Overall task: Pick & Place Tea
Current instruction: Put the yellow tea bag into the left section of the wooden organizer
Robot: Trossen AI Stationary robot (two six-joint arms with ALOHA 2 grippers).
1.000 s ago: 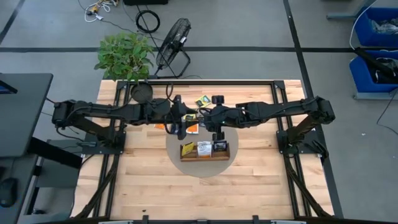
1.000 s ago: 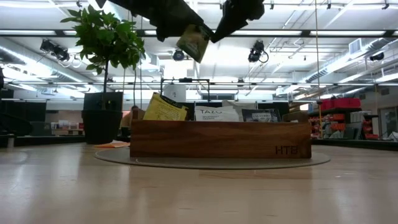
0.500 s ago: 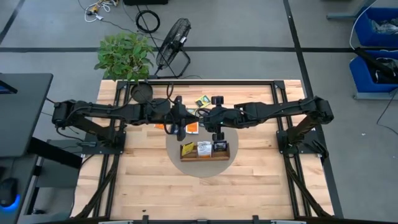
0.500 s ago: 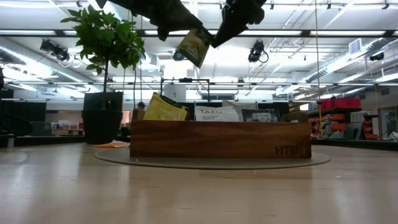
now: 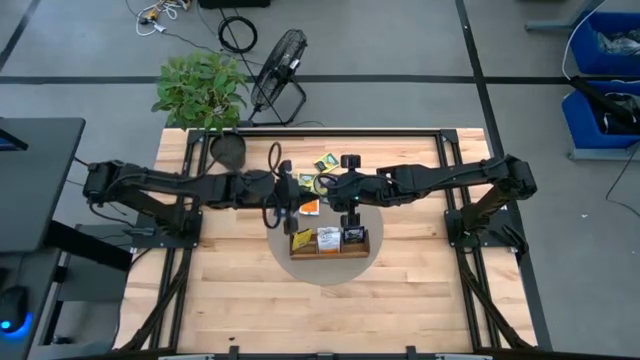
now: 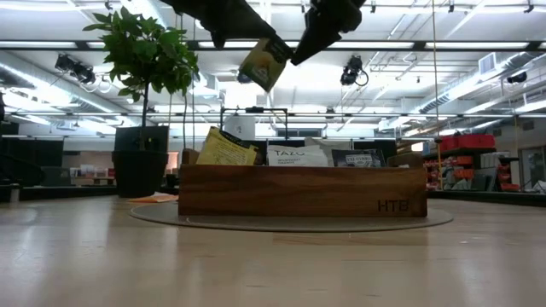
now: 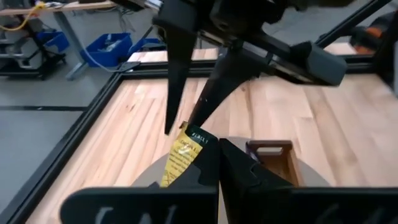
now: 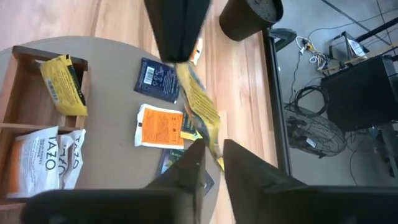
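Clenched tight on the yellow tea packet (image 7: pixel 182 157), my left gripper (image 7: pixel 217 149) is holding it in the air above the table, over the far side of the round grey mat (image 5: pixel 281 262) and behind the wooden tray (image 6: pixel 299 192). My right gripper (image 8: pixel 214 149) is meeting the same packet from the other side. It is opening and letting go.

I am judging this to be a hand-over between my two arms. Doing it well means the left side is bearing the whole packet before the right side is backing away, and the backing away is going straight, so the thin paper is not getting dragged or twisted. After that, the packet is probably heading for the tray's end compartment, where a yellow one (image 8: pixel 62 84) is already leaning. It should be going in edge first and upright, clear of the dividers.

Counting what I am seeing: one tray with three compartments, showing one yellow packet, two white packets (image 8: pixel 46 155) and one dark packet (image 5: pixel 353 237). One yellow packet is in the air. Loose on the mat are one dark blue packet (image 8: pixel 155 78), one orange packet (image 8: pixel 160 127) and at least one more dark one, partly hidden. About two small packets (image 5: pixel 325 162) are lying farther back on the wood.
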